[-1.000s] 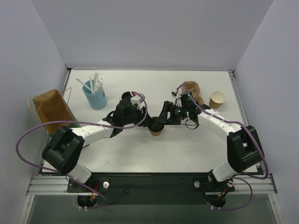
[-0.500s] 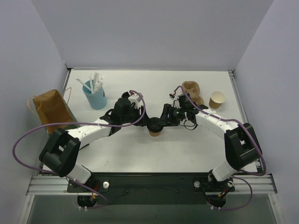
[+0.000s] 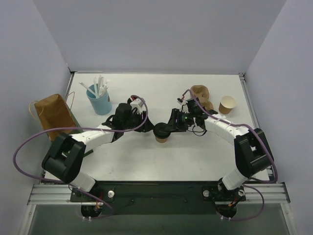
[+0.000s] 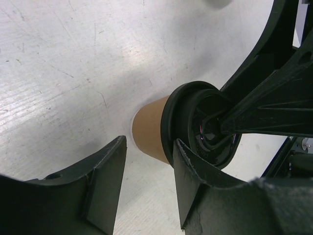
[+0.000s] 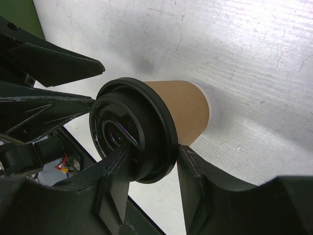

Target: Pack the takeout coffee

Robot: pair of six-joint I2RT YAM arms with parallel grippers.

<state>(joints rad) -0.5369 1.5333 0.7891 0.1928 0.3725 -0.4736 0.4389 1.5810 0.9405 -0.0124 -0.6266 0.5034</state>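
The takeout coffee (image 3: 162, 134), a tan paper cup with a black lid, stands mid-table. In the right wrist view the cup (image 5: 183, 110) and lid (image 5: 129, 129) take up the middle of the frame. My right gripper (image 5: 154, 166) is shut on the lid's rim, one finger across the lid's top and the other under the rim against the cup wall. It comes in from the right in the top view (image 3: 170, 128). My left gripper (image 4: 149, 161) is open and empty, just left of the cup (image 4: 151, 128), its right finger close to the lid (image 4: 195, 122). It shows in the top view (image 3: 146, 128).
A blue cup of white straws (image 3: 99, 99) stands at the back left, beside a brown paper bag (image 3: 53, 115) at the left edge. A brown pulp cup carrier (image 3: 201, 94) and a second open paper cup (image 3: 227, 104) sit at the back right.
My left gripper has drawn back to the left, away from the cup. My right gripper has stayed on the lid, and the cup has hardly moved.
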